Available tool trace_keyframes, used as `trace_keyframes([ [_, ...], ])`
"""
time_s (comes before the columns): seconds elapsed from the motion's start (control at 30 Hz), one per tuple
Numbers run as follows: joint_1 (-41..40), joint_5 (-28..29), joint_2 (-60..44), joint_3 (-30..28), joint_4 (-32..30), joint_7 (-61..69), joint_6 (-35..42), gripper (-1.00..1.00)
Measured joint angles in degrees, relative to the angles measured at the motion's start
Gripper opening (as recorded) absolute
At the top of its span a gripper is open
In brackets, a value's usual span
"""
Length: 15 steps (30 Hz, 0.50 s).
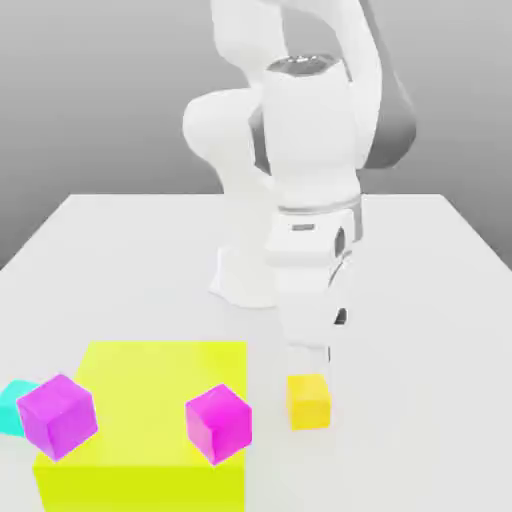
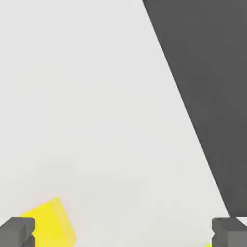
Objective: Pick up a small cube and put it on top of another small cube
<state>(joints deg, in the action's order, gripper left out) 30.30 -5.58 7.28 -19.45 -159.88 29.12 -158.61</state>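
The small orange-yellow cube (image 1: 308, 400) rests on the white table, just off the big yellow block towards the exterior view's right. My gripper (image 1: 312, 362) hangs right above and slightly behind it, pointing down. In the hand view the fingertips (image 2: 17, 232) stand far apart at the picture's edge, so the gripper (image 2: 123, 234) is open and holds nothing. The orange-yellow cube (image 2: 48, 225) shows close to one fingertip, off the middle of the gap. The purple-magenta cube (image 1: 57, 415) sits at the yellow block's edge on the exterior view's left.
A big flat bright-yellow block (image 1: 150, 400) lies at the front. A pinker magenta cube (image 1: 217, 422) stands on it near its right edge. A cyan cube (image 1: 12, 405) sits beside the purple one. The arm's white base (image 1: 245, 275) stands behind.
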Motion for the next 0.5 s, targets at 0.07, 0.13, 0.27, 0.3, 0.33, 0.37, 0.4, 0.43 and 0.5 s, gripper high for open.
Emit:
trace_keyframes([
  [0.07, 0.4, 1.7, -2.3, 0.2, -2.1, 4.0, -2.1, 0.00],
  [0.13, 0.5, 4.9, -4.5, 0.3, -4.3, 7.1, -4.1, 0.00],
  [0.27, 0.6, 5.9, -7.2, 0.3, -4.7, 9.9, -6.4, 0.00],
  [0.3, 0.5, 5.4, -7.8, 0.4, -4.4, 10.4, -6.9, 0.00],
  [0.33, 0.5, 4.8, -8.5, 0.5, -4.2, 11.0, -7.4, 0.00],
  [0.37, 0.6, 4.1, -9.1, 0.7, -4.0, 11.6, -7.9, 0.00],
  [0.4, 0.6, 3.3, -9.8, 0.9, -3.7, 12.2, -8.4, 0.00],
  [0.43, 0.5, 2.4, -10.5, 1.2, -3.5, 13.0, -9.0, 0.00],
  [0.5, -0.1, 0.4, -12.0, 2.2, -3.1, 14.5, -10.1, 0.00],
])
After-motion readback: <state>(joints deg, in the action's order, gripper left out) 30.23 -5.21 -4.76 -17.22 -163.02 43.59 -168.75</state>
